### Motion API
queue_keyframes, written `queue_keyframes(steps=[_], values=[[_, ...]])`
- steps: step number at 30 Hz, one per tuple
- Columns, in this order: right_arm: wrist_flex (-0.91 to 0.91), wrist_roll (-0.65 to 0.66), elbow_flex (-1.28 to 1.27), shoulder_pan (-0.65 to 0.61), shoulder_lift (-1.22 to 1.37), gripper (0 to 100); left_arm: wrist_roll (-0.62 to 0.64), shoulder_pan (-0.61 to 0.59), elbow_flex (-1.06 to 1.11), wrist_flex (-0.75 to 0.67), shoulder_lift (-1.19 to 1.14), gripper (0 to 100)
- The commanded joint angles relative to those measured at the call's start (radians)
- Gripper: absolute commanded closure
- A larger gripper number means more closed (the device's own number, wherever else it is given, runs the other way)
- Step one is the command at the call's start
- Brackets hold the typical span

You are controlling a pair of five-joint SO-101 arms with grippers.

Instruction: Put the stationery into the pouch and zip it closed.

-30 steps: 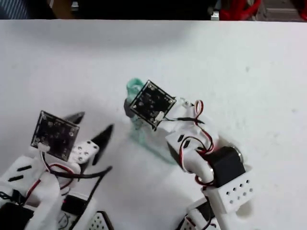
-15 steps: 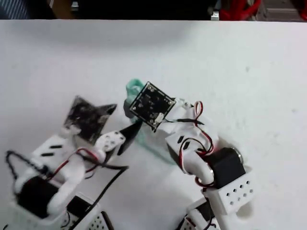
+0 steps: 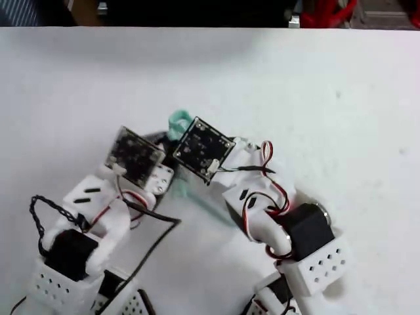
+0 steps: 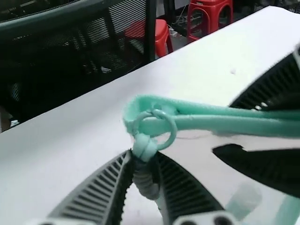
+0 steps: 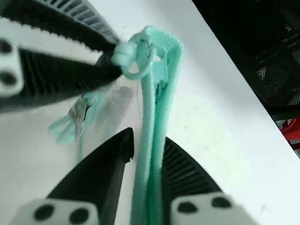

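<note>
White worktop (image 3: 295, 85) is seen across the whole high view, and beyond its far edge, in the left wrist view, red plastic stools (image 4: 208, 14) and a black mesh chair (image 4: 93, 42) are set in a dim room. Near the middle of the worktop a mint-green fabric pouch (image 3: 176, 122) with a see-through side is lain, and both arms are bent in over it from the near edge, their camera boards side by side above it. The left hand (image 4: 144, 157) is clenched on the knotted mint cord zip pull (image 4: 146, 149), which is pinched between its ribbed black jaws just below a thin mint ring (image 4: 164, 126) by which the cord is tied to the slider. The slider is found at the very end of the zip band, where the band is folded round. The right hand (image 5: 147, 143) is closed on the pouch itself: the raised zip band is gripped between its two jaws a little way along from the slider, so that the edge is held up off the worktop. The two hands are placed close together, almost touching. Pale mint shapes are made out through the pouch's side, too blurred to be named.
</note>
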State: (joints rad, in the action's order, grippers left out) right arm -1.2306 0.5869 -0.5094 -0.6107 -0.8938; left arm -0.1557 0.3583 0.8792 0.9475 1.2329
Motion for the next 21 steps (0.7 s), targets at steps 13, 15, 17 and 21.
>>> queue_keyframes(steps=[13,15,17,21], values=[[-0.051,0.002,-0.031,-0.018,-0.085,97.8,0.155,-0.344,-0.003,-0.126,0.001,98],[-0.047,0.002,-0.064,-0.018,-0.097,97.8,0.163,-0.374,0.000,-0.141,-0.002,98],[-0.045,0.018,-0.101,-0.018,-0.105,97.8,0.189,-0.394,0.015,-0.143,0.001,98],[-0.045,0.034,-0.126,-0.016,-0.113,97.8,0.218,-0.400,0.032,-0.141,0.001,98]])
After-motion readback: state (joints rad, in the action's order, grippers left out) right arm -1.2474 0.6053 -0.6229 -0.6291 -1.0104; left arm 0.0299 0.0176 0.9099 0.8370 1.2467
